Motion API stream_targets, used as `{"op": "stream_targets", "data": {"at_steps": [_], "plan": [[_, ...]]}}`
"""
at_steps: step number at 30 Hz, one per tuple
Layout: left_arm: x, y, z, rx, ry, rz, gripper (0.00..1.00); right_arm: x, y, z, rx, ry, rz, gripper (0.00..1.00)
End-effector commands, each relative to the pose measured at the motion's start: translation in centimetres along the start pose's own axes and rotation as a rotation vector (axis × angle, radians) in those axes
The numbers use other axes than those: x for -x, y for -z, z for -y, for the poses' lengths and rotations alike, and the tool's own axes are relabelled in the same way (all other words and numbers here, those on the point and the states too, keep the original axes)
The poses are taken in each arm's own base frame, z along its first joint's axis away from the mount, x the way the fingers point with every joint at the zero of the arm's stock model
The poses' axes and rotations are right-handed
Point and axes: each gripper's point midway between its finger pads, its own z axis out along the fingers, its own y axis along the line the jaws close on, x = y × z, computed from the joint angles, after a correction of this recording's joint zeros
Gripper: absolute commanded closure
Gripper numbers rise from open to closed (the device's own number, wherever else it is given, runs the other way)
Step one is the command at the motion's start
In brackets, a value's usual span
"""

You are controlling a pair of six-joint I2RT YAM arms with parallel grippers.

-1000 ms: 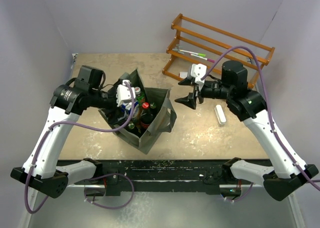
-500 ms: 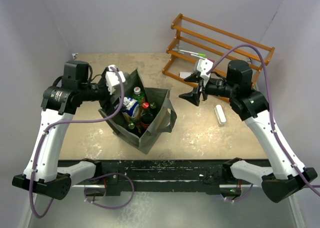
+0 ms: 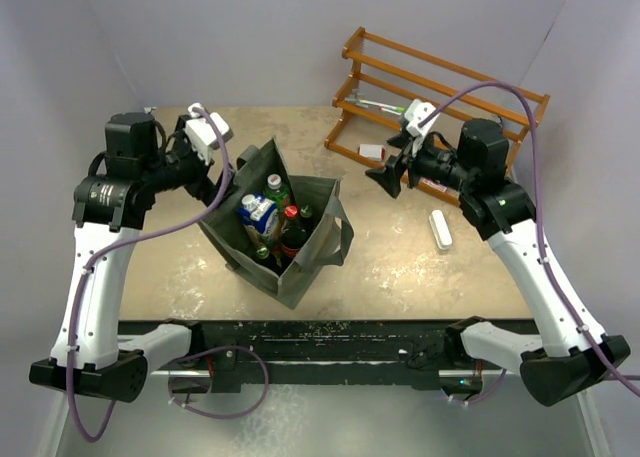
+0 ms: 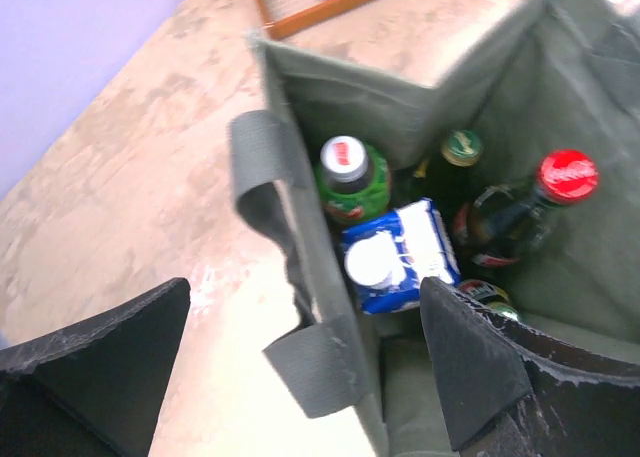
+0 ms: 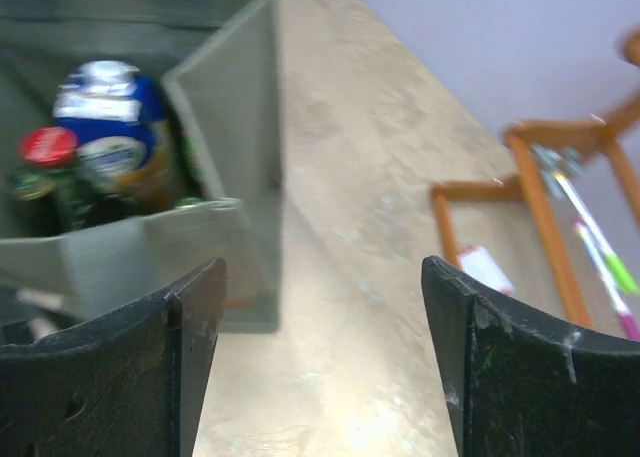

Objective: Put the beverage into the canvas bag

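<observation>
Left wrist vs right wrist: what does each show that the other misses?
Only left wrist: the silver-capped green bottle and a dark bottle with a gold-green cap. Only right wrist: the pens on the rack. Both: the bag, the blue carton, the red-capped bottle, part of the rack and the table.

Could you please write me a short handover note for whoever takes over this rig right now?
Left hand: open, empty, near the bag, at its left rim.
Right hand: open, empty, over the table between bag and rack.
Things: the blue carton stands inside the bag among bottles.
Done: the drink is in the bag.
Left: likely just parking both arms.
</observation>
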Motion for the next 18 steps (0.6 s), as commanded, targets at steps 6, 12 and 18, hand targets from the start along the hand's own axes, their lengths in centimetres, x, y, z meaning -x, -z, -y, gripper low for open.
{"op": "stream_targets", "data": {"at_steps": [6,12,18], "plan": [[1.6,3.4,-8.4,0.493,0.117,0.071,0.01,-0.4,4.9,12.8,-0.715,-0.169,0.028,0.0],[2.0,6.7,-11.1,0.759,0.141,0.201,0.01,-0.1,5.7,13.7,-0.77,-0.198,0.064,0.0],[2.9,7.4,-12.1,0.835,0.136,0.294,0.01,0.5,6.7,14.2,-0.811,-0.229,0.099,0.0]]}}
